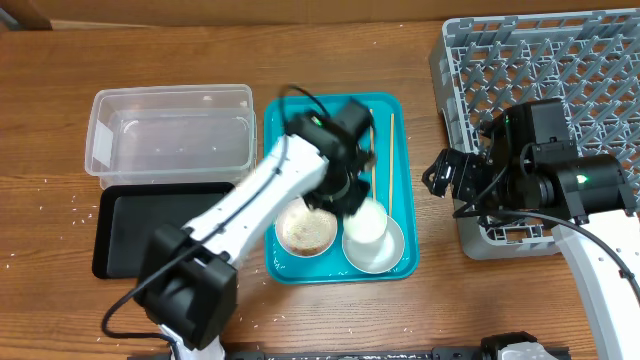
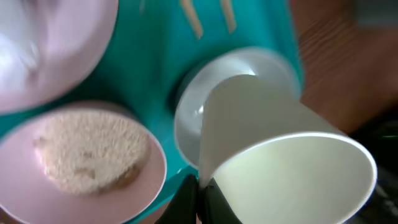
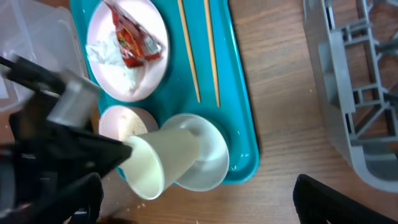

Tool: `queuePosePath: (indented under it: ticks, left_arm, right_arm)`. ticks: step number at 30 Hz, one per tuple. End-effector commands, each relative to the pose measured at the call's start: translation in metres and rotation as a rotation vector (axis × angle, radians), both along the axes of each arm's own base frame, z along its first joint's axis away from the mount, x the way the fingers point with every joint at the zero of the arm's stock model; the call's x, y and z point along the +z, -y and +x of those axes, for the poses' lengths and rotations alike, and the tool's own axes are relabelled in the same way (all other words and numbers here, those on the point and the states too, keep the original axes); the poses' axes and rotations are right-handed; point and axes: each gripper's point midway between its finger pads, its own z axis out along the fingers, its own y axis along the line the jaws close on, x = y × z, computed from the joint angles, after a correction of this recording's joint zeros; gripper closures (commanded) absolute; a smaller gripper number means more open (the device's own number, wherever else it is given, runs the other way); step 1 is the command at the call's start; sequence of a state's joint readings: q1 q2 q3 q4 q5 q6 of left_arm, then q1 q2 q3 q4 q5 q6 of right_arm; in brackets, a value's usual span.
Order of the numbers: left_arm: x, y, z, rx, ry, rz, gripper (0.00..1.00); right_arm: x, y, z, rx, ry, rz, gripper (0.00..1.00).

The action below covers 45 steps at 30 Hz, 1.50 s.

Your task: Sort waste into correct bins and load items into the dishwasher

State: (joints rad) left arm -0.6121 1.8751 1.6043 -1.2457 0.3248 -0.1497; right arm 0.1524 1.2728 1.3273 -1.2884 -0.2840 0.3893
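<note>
My left gripper (image 1: 350, 196) is shut on the rim of a small white cup (image 1: 366, 218), which hangs tilted over an empty white bowl (image 1: 380, 252) on the teal tray (image 1: 402, 120). In the left wrist view the gripper (image 2: 200, 194) pinches the wall of the cup (image 2: 280, 155). Beside it sits a bowl of rice-like crumbs (image 1: 305, 228). A white plate (image 3: 127, 46) carries the red-and-white wrapper (image 3: 134, 34) and paper scrap (image 3: 109, 59). Chopsticks (image 3: 199, 50) lie on the tray. My right gripper (image 1: 440, 175) hangs open and empty beside the grey rack (image 1: 540, 60).
The clear tub (image 1: 170, 130) stands left of the teal tray, with the black tray (image 1: 130, 228) in front of it. Pale crumbs are scattered on the wooden table at the left. The rack fills the back right corner.
</note>
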Motion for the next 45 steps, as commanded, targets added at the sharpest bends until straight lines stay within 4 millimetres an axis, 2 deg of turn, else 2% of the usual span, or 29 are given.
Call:
queuePosePath:
  ticks: [1,3,5,9,12,14,22,25,29,39,41,42,43,44,45]
  left_arm:
    - [0.072,0.02,0.011,-0.067,0.008,-0.388,0.96]
    - [0.096,0.023,0.013,-0.084,-0.022,-0.562,0.96]
    - [0.119,0.022,0.015,-0.097,-0.049,-0.727,0.96]
    - [0.154,0.01,0.018,-0.108,-0.062,-0.965,0.96]
    - [0.165,0.002,0.021,-0.088,-0.065,-1.035,0.96]
    - [0.169,-0.001,0.023,-0.074,-0.07,-1.052,0.96]
    - [0.189,0.0,0.022,-0.079,-0.082,-1.175,0.96]
    - [0.205,0.0,0.022,-0.096,-0.081,-1.267,0.96]
    - [0.207,0.0,0.022,-0.097,-0.082,-1.278,0.96]
    - [0.207,0.0,0.022,-0.097,-0.083,-1.278,0.96]
    - [0.207,0.001,0.022,-0.098,-0.084,-1.278,0.96]
    - [0.207,0.001,0.022,-0.095,-0.086,-1.277,0.92]
    - [0.207,0.001,0.022,-0.094,-0.089,-1.276,0.71]
    - [0.207,0.0,0.021,-0.093,-0.09,-1.276,0.57]
    - [0.206,0.0,0.021,-0.092,-0.091,-1.275,0.36]
  right_arm:
    - [0.006,-0.002,0.005,0.005,0.042,0.009,0.0]
    - [0.011,-0.01,0.009,0.056,0.075,0.042,0.0]
    - [0.021,-0.027,0.01,0.161,0.128,0.116,0.0]
    - [0.054,-0.066,0.007,0.381,0.257,0.322,0.0]
    - [0.084,-0.089,0.0,0.539,0.369,0.483,0.0]
    - [0.099,-0.098,-0.006,0.622,0.43,0.555,0.0]
    - [0.116,-0.106,-0.019,0.753,0.522,0.64,0.0]
    - [0.117,-0.107,-0.019,0.758,0.526,0.644,0.03]
    - [0.126,-0.109,-0.022,0.788,0.555,0.683,0.05]
    - [0.131,-0.11,-0.021,0.8,0.577,0.701,0.39]
    - [0.131,-0.106,-0.019,0.786,0.58,0.697,0.4]
    - [0.131,-0.103,-0.016,0.772,0.579,0.694,0.41]
    - [0.13,-0.099,-0.013,0.749,0.574,0.684,0.41]
    - [0.127,-0.095,-0.009,0.72,0.564,0.672,0.41]
    - [0.124,-0.089,-0.003,0.677,0.55,0.651,0.41]
